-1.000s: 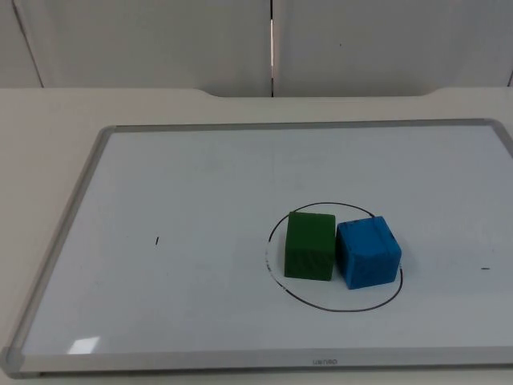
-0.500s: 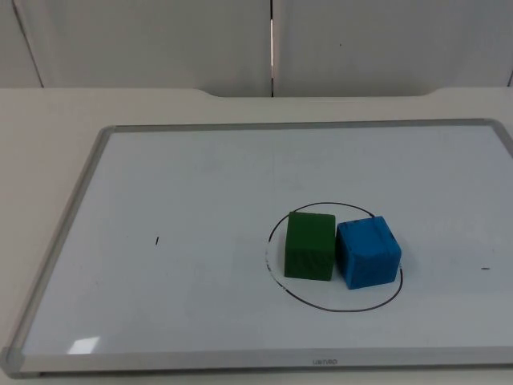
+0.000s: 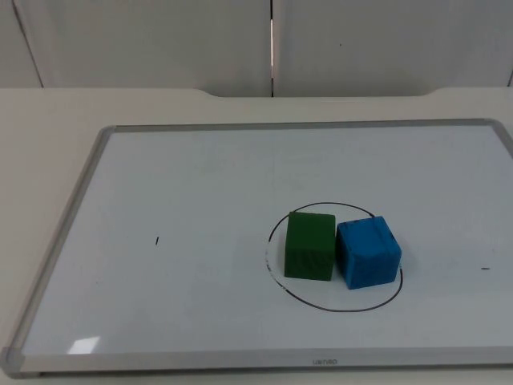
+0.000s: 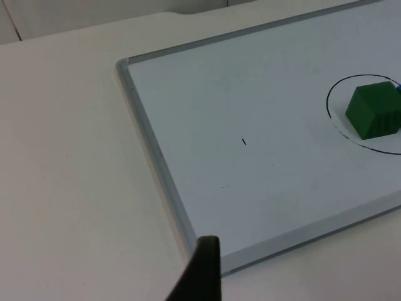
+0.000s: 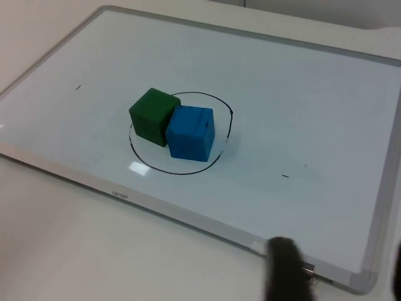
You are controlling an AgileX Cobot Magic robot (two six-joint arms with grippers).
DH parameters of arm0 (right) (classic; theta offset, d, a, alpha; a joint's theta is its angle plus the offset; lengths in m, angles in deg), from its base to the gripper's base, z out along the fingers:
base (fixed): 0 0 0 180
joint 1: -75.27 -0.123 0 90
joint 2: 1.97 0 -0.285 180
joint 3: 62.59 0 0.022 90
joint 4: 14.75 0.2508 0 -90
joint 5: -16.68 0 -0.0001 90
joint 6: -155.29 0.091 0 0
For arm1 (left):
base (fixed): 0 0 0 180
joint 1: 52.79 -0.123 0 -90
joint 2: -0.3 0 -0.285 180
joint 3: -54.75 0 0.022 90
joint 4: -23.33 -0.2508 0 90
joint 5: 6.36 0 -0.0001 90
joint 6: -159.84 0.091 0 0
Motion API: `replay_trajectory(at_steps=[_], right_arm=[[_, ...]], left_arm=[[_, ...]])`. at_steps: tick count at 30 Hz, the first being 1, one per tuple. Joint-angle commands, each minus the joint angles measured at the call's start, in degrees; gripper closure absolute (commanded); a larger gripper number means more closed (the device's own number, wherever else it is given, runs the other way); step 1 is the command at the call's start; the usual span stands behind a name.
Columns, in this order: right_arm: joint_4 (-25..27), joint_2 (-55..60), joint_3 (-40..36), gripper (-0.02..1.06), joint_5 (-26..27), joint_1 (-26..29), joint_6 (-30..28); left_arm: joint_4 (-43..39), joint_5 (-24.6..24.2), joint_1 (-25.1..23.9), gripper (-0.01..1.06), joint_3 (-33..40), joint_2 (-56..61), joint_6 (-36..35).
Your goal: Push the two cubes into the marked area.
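Note:
A green cube [image 3: 310, 245] and a blue cube [image 3: 367, 252] stand touching side by side inside a black drawn circle [image 3: 337, 309] on the whiteboard. The blue cube's outer corner reaches the circle's line. In the right wrist view the green cube [image 5: 153, 116] and blue cube [image 5: 191, 133] lie well ahead of my right gripper [image 5: 341, 273], which is open, holds nothing and hovers over a corner of the board. My left gripper [image 4: 202, 269] waits above the bare table just outside the board's frame, far from the green cube [image 4: 374, 110].
The whiteboard's grey metal frame [image 3: 68, 233] forms a low raised edge around the white surface. A small black mark [image 3: 157, 240] sits left of the circle and another [image 3: 484, 269] to its right. Beige table [image 4: 69, 188] surrounds the board.

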Motion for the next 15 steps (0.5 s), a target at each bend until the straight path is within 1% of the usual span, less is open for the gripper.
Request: replay_trajectory(at_steps=[1, 3, 4, 5, 6, 7, 9, 15], right_arm=[[0.0, -0.2, -0.1, 0.47, 0.4, 0.1, -0.6], [0.0, -0.2, -0.1, 0.28, 0.4, 0.1, -0.6], [0.0, -0.2, -0.1, 0.21, 0.4, 0.1, -0.6], [0.0, -0.2, -0.1, 0.21, 0.4, 0.1, -0.6], [0.0, -0.2, -0.1, 0.13, 0.4, 0.1, -0.6], [0.0, -0.2, -0.1, 0.09, 0.4, 0.1, -0.6], [0.0, -0.2, -0.1, 0.06, 0.4, 0.1, -0.6], [-0.1, -0.2, -0.1, 0.07, 0.4, 0.1, -0.5]], left_arm=[[0.7, 0.6, -0.2, 0.21, 0.3, 0.2, -0.4], [0.7, 0.6, -0.2, 0.19, 0.3, 0.2, -0.3], [0.7, 0.6, -0.2, 0.11, 0.3, 0.2, -0.3], [0.7, 0.6, -0.2, 0.11, 0.3, 0.2, -0.3], [0.7, 0.6, -0.2, 0.05, 0.3, 0.2, -0.3], [0.7, 0.6, -0.2, 0.0, 0.3, 0.2, -0.3], [0.7, 0.6, -0.2, 0.0, 0.3, 0.2, -0.3], [0.7, 0.6, -0.2, 0.0, 0.3, 0.2, -0.3]])
